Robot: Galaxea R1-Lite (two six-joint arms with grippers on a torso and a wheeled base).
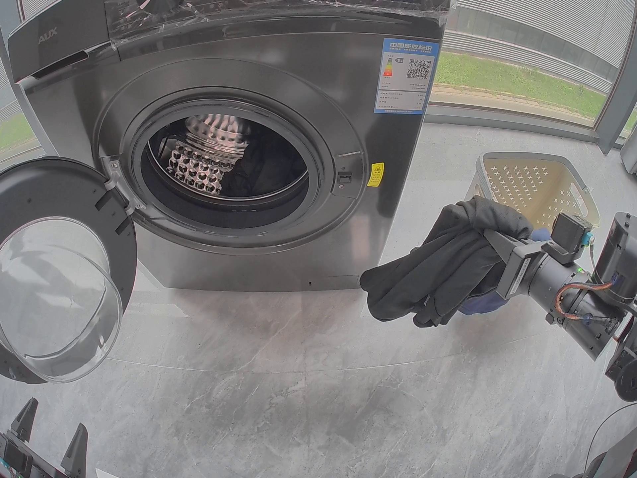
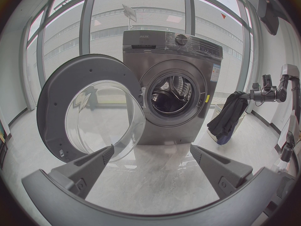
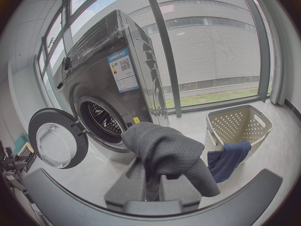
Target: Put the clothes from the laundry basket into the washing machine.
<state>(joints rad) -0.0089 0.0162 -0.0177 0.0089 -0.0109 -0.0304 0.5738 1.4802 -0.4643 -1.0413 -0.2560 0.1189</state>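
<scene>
1 washing machine (image 1: 265, 68), 1 laundry basket (image 1: 531, 187), right hand (image 1: 495, 257) grasping 1 dark garment (image 1: 431, 273), left hand (image 1: 53, 425) released

One washer (image 1: 265, 260) is standing upper left in the head view, one basket (image 1: 531, 187) sitting at right. Three garments are showing: a black garment (image 1: 438, 267), a blue garment (image 3: 229, 160) and a dark garment (image 1: 265, 167) inside the drum (image 1: 199, 160).

The washing machine (image 1: 252, 61) is set ahead, its door (image 1: 60, 234) opened leftward. The laundry basket (image 1: 531, 160) is placed to its right, a garment (image 1: 444, 260) held before it.
</scene>
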